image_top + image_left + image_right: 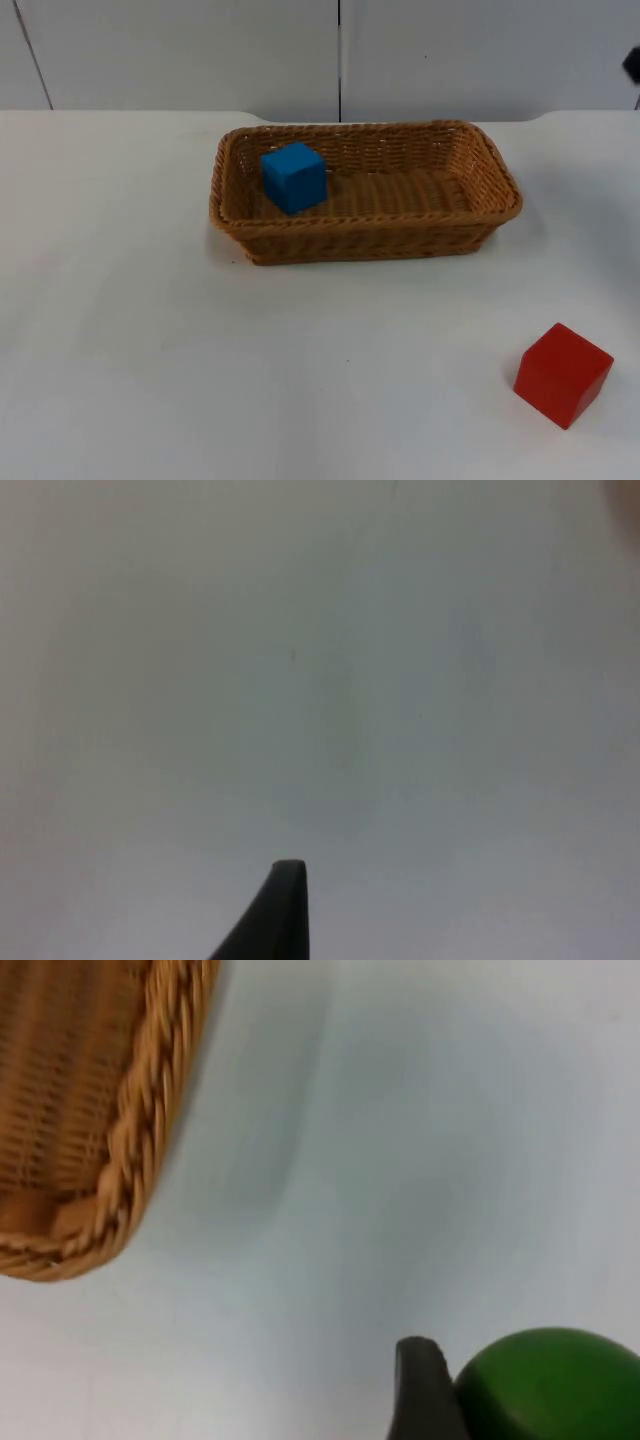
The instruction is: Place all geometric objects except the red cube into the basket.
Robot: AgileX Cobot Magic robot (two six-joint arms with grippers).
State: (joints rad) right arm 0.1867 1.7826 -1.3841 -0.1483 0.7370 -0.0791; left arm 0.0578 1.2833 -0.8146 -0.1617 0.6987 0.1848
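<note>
Green piece at the right claw, blue cube already in the basket

The blue cube lies in the wicker basket; the red cube sits apart on the tabletop. The right claw has a rounded green object touching its fingertip near the basket corner; whether it grips, I cannot tell. It looks rigid, smooth, likely light: pinch across its middle. The left claw waits over bare tabletop, opening unclear.

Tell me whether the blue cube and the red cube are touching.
Apart. The top view shows the blue cube inside the basket, and the red cube on the table outside it.
</note>
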